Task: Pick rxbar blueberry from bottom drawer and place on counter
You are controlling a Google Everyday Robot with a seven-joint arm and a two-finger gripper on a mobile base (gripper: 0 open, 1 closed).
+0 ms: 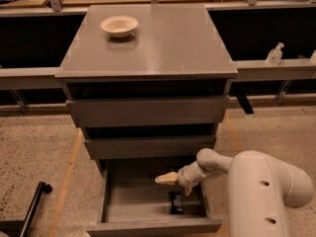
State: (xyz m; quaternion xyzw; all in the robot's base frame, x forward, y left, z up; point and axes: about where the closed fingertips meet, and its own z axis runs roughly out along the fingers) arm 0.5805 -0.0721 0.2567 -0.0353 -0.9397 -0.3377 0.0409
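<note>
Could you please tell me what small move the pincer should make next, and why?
Probably lower the pincer toward the rxbar blueberry. The pincer hangs over the open bottom drawer, apparently above the bar, which lies flat on the drawer floor near the front lip, not yet grasped.

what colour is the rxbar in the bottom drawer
The rxbar is black, camera view; the gripper hovers above it in the drawer.

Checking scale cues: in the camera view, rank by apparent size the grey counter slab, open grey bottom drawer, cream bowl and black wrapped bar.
1. flat grey counter slab
2. open grey bottom drawer
3. round cream bowl
4. small black wrapped bar, inside the drawer
The end effector hangs over the drawer, near the bar.
</note>
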